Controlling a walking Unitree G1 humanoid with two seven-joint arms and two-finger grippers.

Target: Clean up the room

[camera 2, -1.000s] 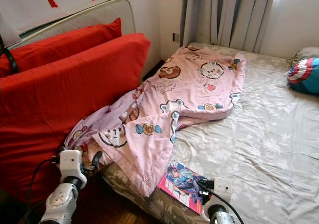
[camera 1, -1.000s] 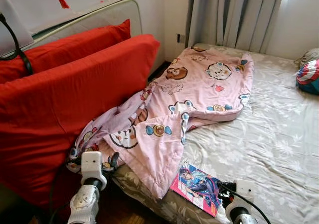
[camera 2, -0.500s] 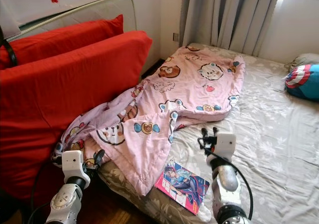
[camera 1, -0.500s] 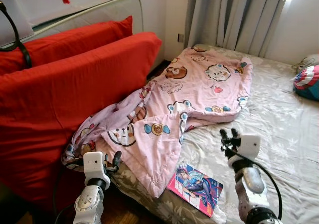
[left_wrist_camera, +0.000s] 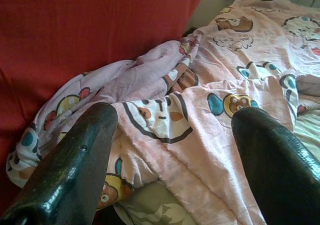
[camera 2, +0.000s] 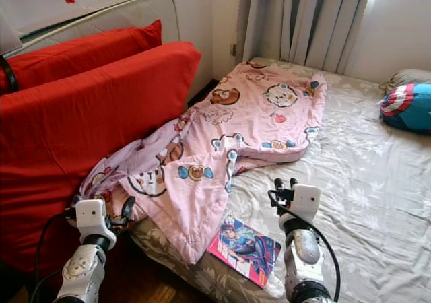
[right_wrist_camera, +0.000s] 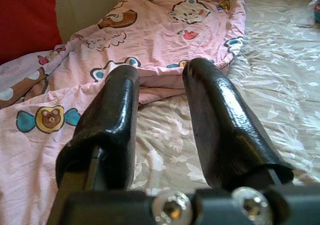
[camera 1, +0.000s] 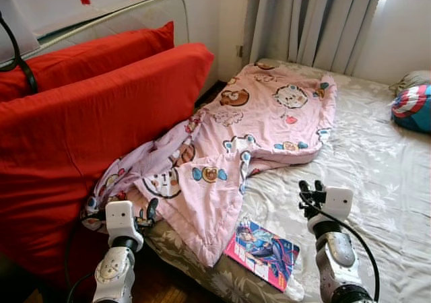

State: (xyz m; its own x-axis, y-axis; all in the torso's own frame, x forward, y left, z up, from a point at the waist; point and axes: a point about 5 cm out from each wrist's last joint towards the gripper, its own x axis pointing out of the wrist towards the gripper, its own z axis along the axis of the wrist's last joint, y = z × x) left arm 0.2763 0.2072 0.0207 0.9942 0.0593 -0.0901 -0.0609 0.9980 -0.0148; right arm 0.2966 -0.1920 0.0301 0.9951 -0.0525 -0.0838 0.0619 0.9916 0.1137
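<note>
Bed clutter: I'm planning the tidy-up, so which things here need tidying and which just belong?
To tidy:
pink blanket, crumpled, spilling off the bed edge
comic book at the bed's near edge

Just there:
red cushions
curtains
shield pillow

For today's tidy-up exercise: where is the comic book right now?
In the left eye view, the comic book lies at the bed's near edge, just right of the pink blanket's hanging corner, beside the right gripper.

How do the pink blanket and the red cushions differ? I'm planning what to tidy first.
The pink blanket is printed with cartoon animals; the red cushions are plain. The blanket lies rumpled across the bed, one end spilling over its edge; the cushions stand upright beside the bed. The blanket's lower end rests against a cushion. Both are soft fabric.
</note>
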